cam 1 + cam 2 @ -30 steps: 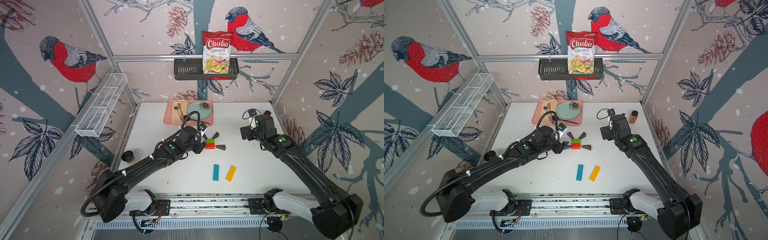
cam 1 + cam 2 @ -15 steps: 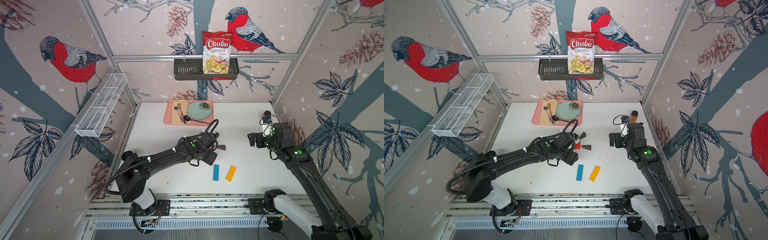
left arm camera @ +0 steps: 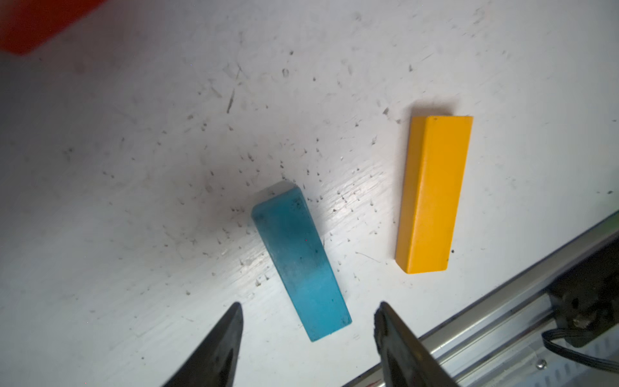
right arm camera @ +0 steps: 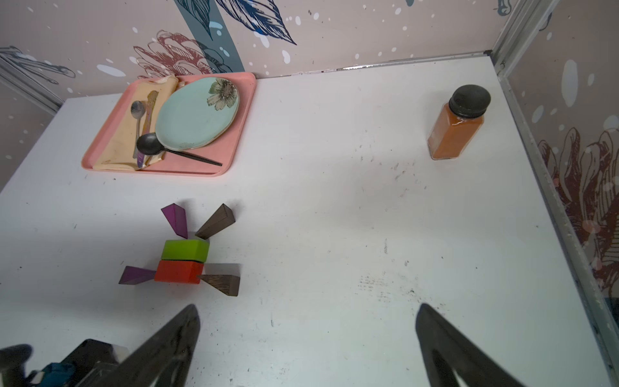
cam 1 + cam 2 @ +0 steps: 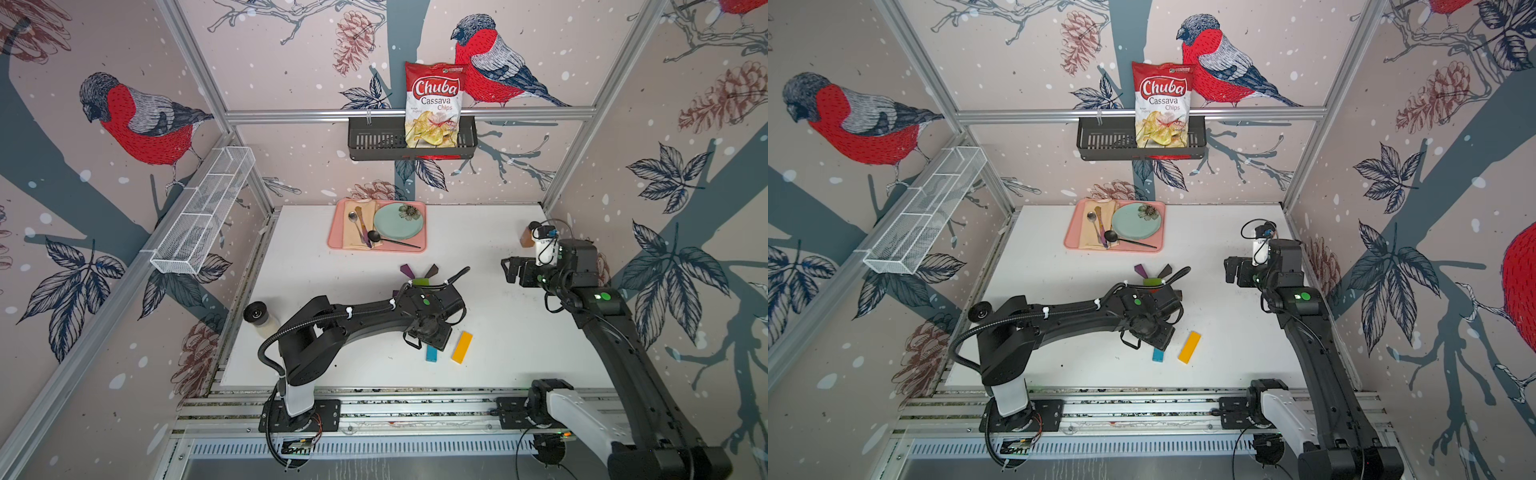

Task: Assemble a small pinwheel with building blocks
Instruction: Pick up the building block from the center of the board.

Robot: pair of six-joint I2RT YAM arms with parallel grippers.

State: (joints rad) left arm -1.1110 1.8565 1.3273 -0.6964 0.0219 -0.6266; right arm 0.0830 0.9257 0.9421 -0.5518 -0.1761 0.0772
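Two bars lie apart from the rest of the pinwheel [image 4: 182, 263]: the blue bar [image 3: 299, 264] and the yellow bar [image 3: 433, 194]. Both are flat on the white table [image 4: 335, 217], near each other but not touching, just below the middle of the frame in both top views. Your left claw [image 3: 308, 304] hangs over the blue bar with its jaws apart. The bar's near end lies between the two fingertips [image 3: 221, 345] with bare table on either side, so nothing is gripped. In the top views the left arm [image 5: 361, 316] covers most of the blue bar, and only its lower end shows beside the yellow one.

The hub is built: the green brick [image 4: 185, 250] and the red brick [image 4: 178, 272] sit side by side, touching. One purple wedge [image 4: 176, 219] and one brown wedge [image 4: 217, 221] fan out from the green brick. A second purple wedge [image 4: 135, 275] and a second brown wedge [image 4: 221, 283] point their tips at opposite ends of the red brick. In the top views this group sits at mid-frame, largely behind the left arm.

Your right claw [image 4: 308, 306] is wide open and holds nothing. It is at the right of the frame in the top views, well apart from the blocks. A pink tray [image 4: 234, 144] with a plate [image 4: 194, 117] and cutlery [image 4: 147, 144] lies by the back wall, and a jar [image 4: 455, 130] with orange contents stands near the right wall.
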